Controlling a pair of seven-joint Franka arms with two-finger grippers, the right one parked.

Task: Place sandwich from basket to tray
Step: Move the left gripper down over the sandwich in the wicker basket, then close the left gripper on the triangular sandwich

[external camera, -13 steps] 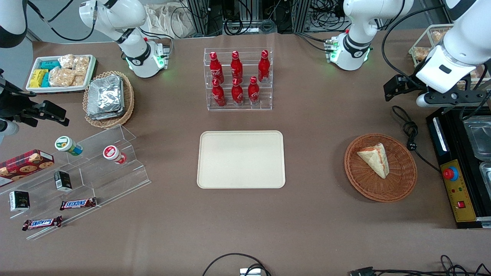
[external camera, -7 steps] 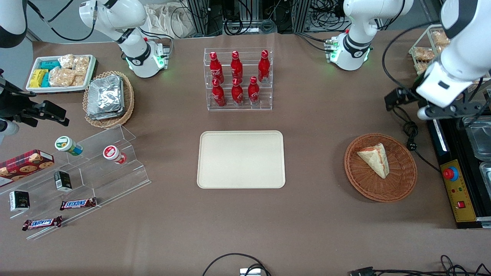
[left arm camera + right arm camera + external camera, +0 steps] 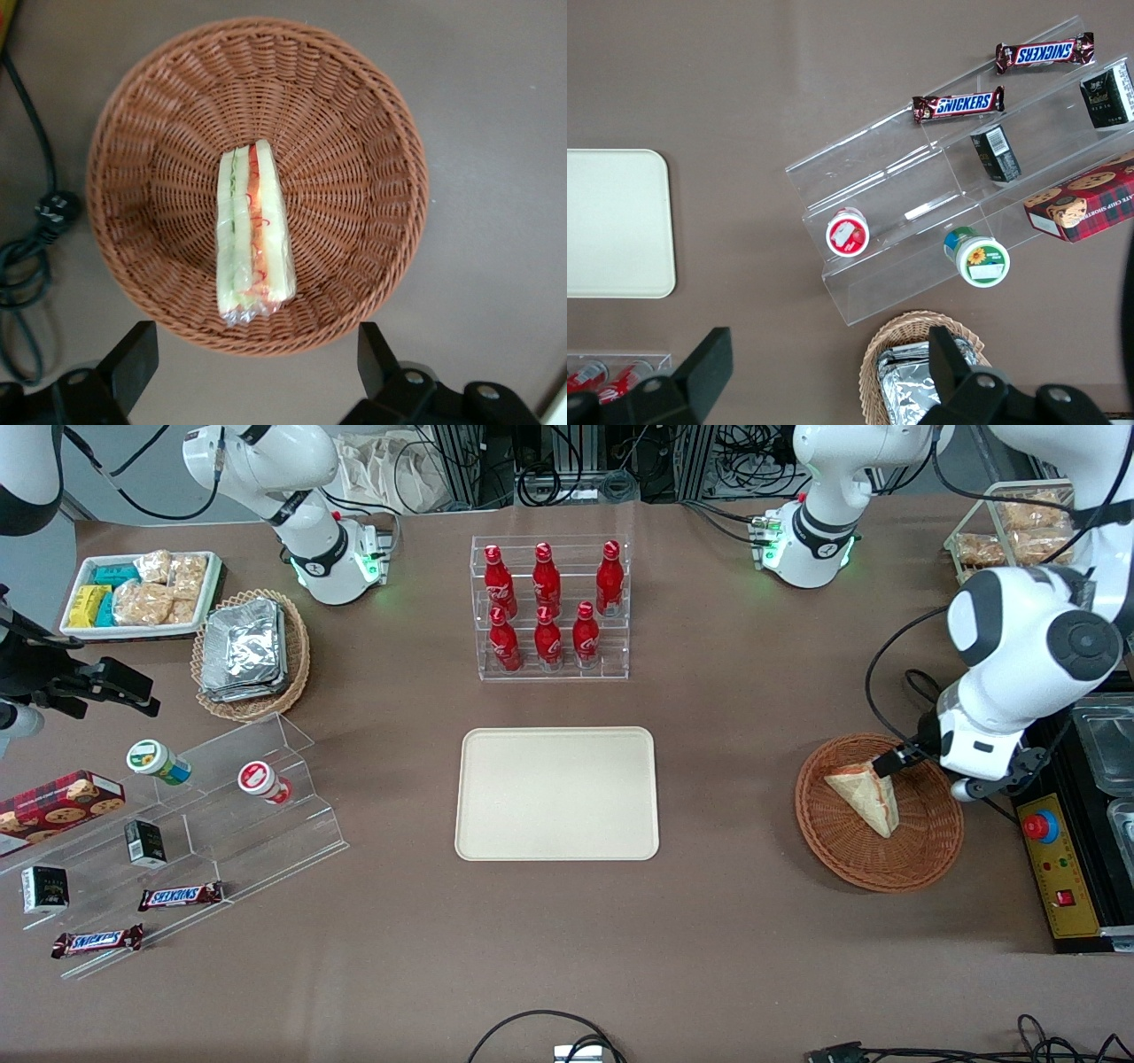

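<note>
The sandwich (image 3: 866,797), a pale wedge with red and green filling on its edge, lies in the round reddish-brown wicker basket (image 3: 886,872) toward the working arm's end of the table. My left gripper (image 3: 924,775) hangs over the basket, above its rim, with its fingers wide open and empty. In the left wrist view the sandwich (image 3: 252,239) lies wrapped in clear film in the middle of the basket (image 3: 354,133), and the gripper (image 3: 252,363) has one finger (image 3: 133,354) to each side, high over the basket's near edge, apart from the sandwich. The cream tray (image 3: 556,793) lies bare at the table's middle.
A black cable with a plug (image 3: 943,726) lies beside the basket. A black control box with a red button (image 3: 1041,825) stands at the table's edge near it. A clear rack of red bottles (image 3: 549,607) stands farther from the camera than the tray.
My left arm has swung down from over the control box and snack rack to over the basket. The sandwich and basket have not moved.
</note>
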